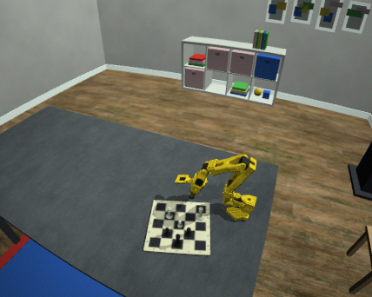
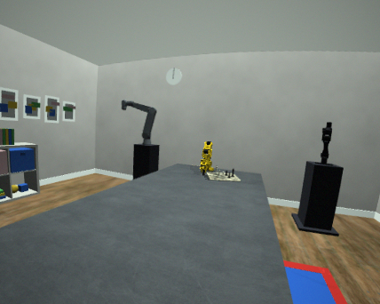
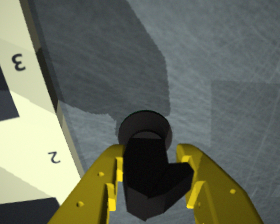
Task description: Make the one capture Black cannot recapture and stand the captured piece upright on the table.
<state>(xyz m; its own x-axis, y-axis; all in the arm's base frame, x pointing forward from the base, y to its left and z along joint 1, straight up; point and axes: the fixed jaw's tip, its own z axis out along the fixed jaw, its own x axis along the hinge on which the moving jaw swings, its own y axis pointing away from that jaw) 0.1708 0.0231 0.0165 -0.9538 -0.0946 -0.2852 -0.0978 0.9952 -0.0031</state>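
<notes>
The jaws are clamped on a black piece (image 3: 147, 175), held upright over the grey table (image 3: 226, 65) just off the chessboard (image 3: 36, 145) edge at 9 o'clock. It looks small, rigid, light and probably slick; gripping the body above its round base suits it.

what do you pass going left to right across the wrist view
board edge with the 3 and 2 labels → left finger → dark piece held in the tool → right finger, with grey table beyond
</notes>
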